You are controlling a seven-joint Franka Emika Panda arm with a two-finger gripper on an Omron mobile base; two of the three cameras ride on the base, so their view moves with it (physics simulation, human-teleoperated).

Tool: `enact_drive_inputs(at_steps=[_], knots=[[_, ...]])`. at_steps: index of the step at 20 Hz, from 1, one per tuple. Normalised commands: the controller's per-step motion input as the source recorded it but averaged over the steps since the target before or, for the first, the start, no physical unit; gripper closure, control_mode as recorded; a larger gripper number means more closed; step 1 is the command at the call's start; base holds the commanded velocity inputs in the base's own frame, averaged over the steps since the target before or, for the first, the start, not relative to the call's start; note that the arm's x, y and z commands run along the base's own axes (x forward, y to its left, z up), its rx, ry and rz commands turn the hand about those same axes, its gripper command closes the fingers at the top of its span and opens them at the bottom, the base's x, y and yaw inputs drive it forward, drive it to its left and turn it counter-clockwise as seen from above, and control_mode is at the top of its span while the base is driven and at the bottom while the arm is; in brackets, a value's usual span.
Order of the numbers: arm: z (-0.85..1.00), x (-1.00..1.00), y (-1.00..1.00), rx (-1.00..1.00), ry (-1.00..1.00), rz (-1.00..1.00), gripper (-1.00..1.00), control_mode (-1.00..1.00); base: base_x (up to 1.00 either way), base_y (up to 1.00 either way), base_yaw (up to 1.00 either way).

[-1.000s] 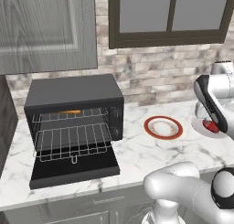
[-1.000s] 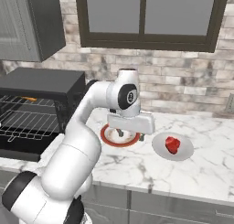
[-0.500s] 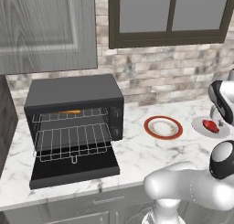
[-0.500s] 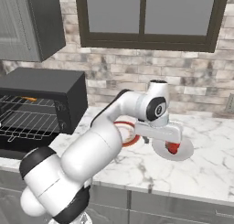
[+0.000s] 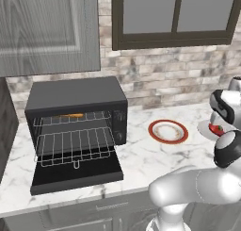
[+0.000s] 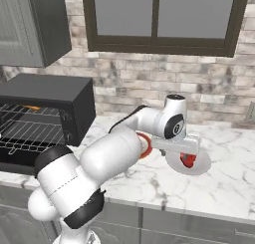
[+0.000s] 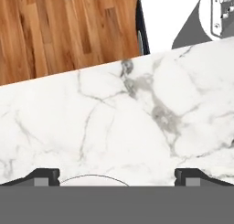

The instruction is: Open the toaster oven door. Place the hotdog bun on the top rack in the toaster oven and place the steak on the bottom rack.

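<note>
the claw point(image 7: 117, 175) has swung from over the red-rimmed plate point(image 5: 168, 131) to above the steak point(image 6: 188, 160) on its small white plate point(image 6: 199, 166) — jaws spread wide, nothing held. so the steak looks next for pickup. well off to the claw's side, the toaster oven point(image 5: 75, 95) stands with its door point(image 5: 75, 175) down; the hotdog bun point(image 5: 70, 115) already lies on the top rack point(image 5: 73, 118), the bottom rack point(image 5: 75, 147) bare.
</note>
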Motion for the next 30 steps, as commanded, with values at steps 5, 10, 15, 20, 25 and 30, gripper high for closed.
enact_drive_inputs(at_steps=[5,10,15,20,25,30], knots=[[-0.35,0.44,-0.25,0.00,-0.01,0.10,-1.00,-1.00,0.00,0.00,0.00],[-0.08,0.35,-0.36,0.00,0.00,0.04,-1.00,-1.00,0.00,0.00,0.00],[-0.33,0.24,-0.27,0.01,0.00,0.03,-1.00,-1.00,0.00,0.00,0.00],[-0.34,0.41,-0.10,0.02,0.03,0.00,-1.00,-1.00,0.00,0.00,0.00],[-0.33,0.42,-0.15,0.03,0.10,0.00,-1.00,-1.00,0.00,0.00,0.00],[-0.30,0.37,-0.26,0.02,0.06,0.00,-1.00,-1.00,0.00,0.00,0.00]])
